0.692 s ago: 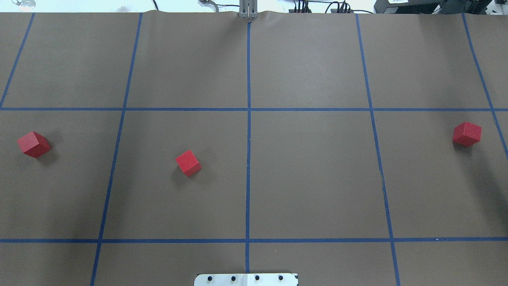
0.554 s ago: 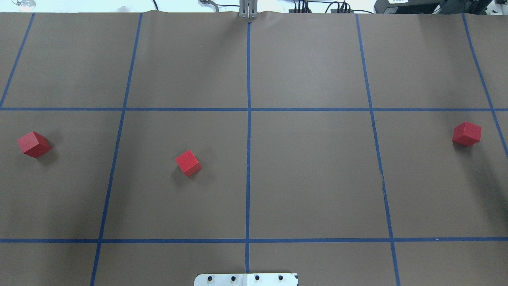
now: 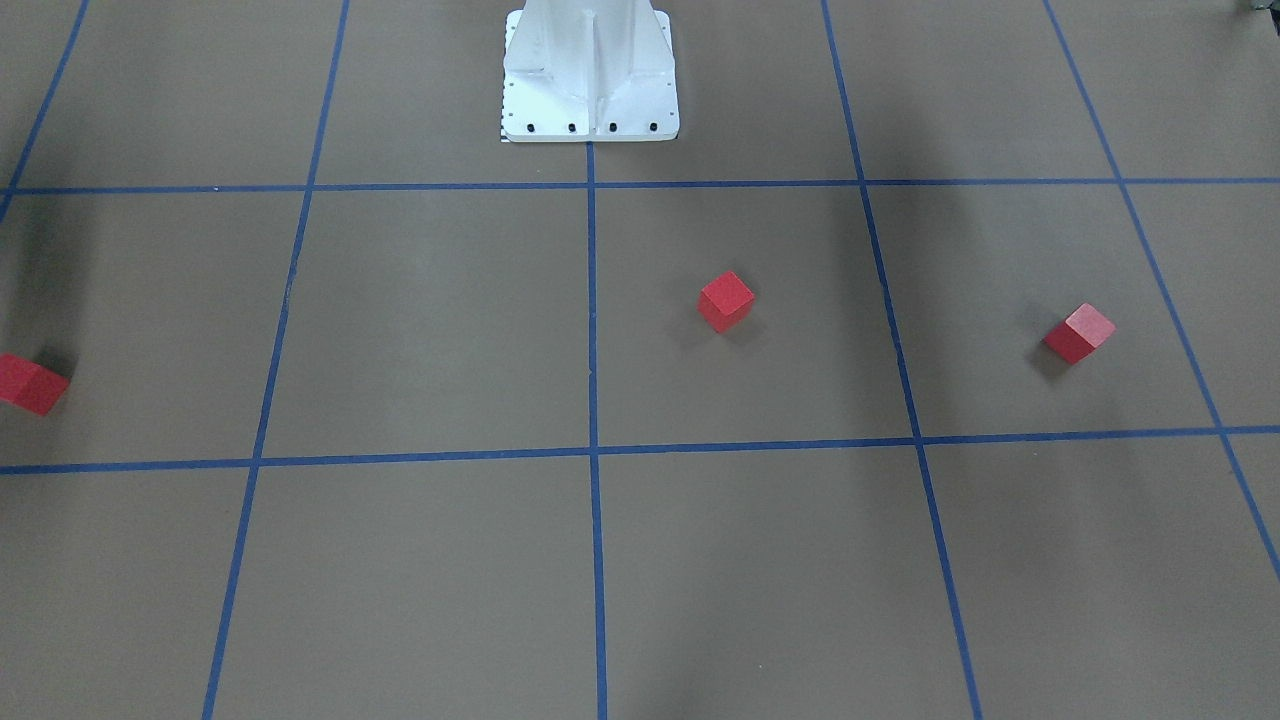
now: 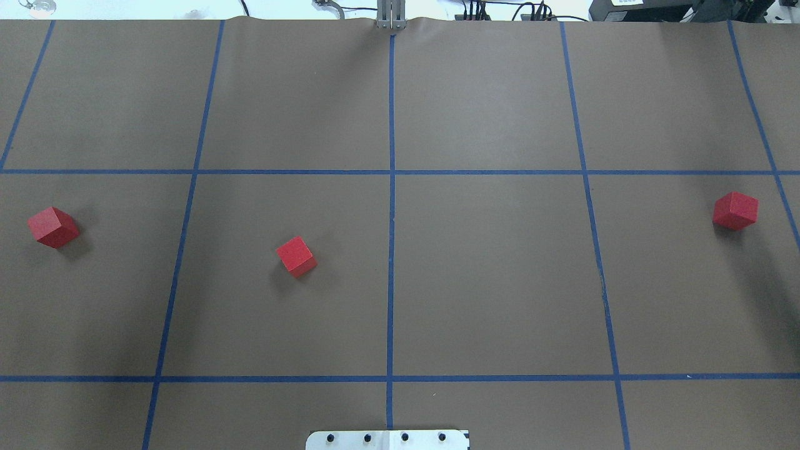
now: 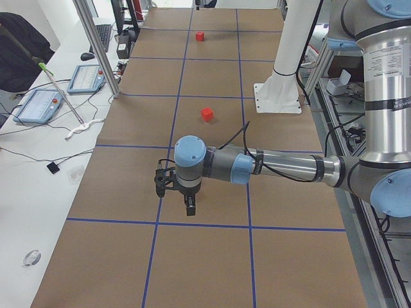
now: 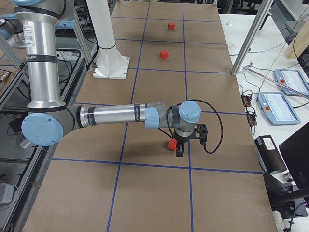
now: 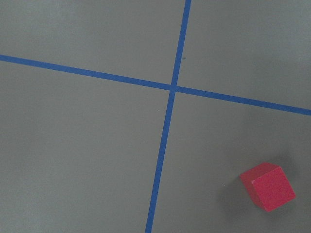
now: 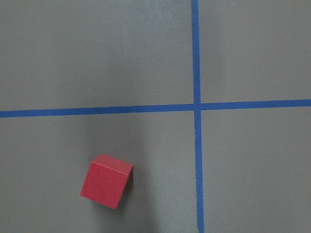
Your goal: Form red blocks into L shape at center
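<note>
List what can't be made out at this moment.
The left gripper: shows only in exterior left; open.
The right gripper: shows in exterior right and barely at the top edge of exterior left; also open, but contact with the far-right block unclear.
The far-left block: apparently hidden behind the left arm in exterior left.
The far-right block: cut by the front-facing view's edge.

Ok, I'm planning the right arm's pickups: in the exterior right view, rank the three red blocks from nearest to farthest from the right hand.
1. Right-end block: right by the right hand.
2. Middle block: well beyond, on the robot's left half.
3. Left-end block: farthest, at the far end.
</note>
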